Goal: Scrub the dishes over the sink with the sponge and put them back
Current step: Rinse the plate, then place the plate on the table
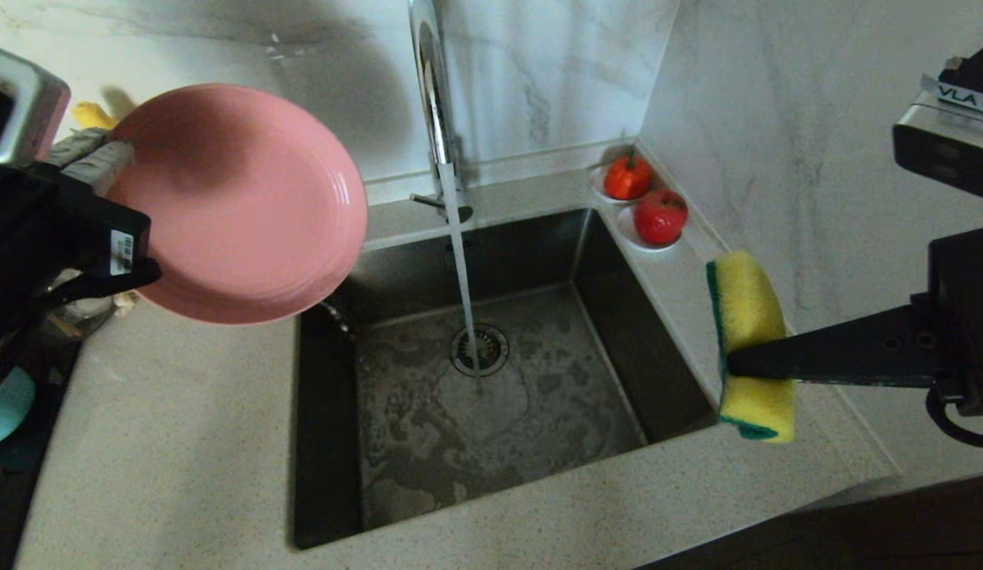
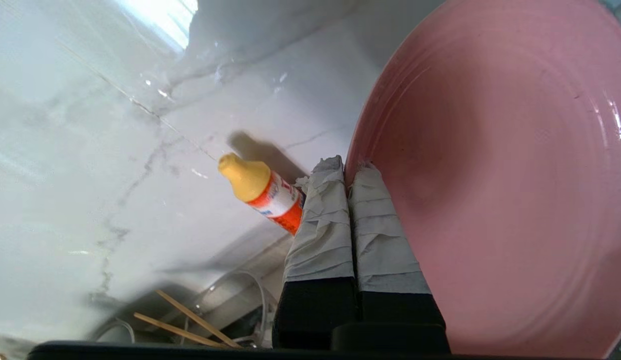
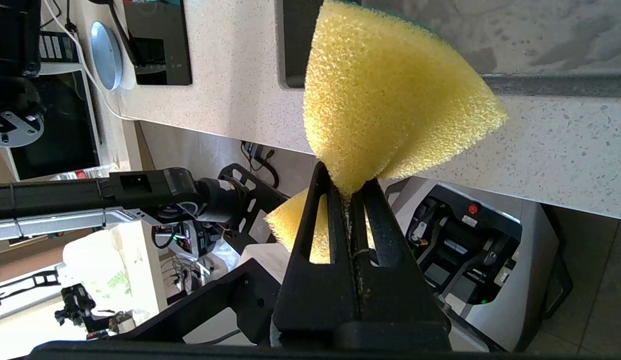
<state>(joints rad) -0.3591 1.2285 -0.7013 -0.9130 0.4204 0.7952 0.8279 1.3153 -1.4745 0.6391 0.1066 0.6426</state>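
Note:
My left gripper (image 1: 104, 162) (image 2: 348, 167) is shut on the rim of the pink plate (image 1: 238, 202) (image 2: 500, 175), holding it tilted in the air over the counter, left of the sink (image 1: 658, 332). At the right, my right gripper (image 1: 733, 364) (image 3: 348, 185) is shut on the yellow sponge (image 1: 749, 317) (image 3: 385, 95), pinching its middle above the sink's right rim; the green layer faces the sink. Water runs from the chrome tap (image 1: 432, 87) onto the drain strainer (image 1: 480, 348). A teal bowl (image 1: 5, 404) peeks in at the far left. Wooden sticks (image 2: 190, 320) show in the left wrist view.
Two white saucers with red fruit (image 1: 646, 202) sit in the back right corner of the counter. A yellow-capped bottle (image 2: 263, 192) stands by the wall behind the plate. Speckled counter (image 1: 167, 443) surrounds the sink; marble walls close the back and right.

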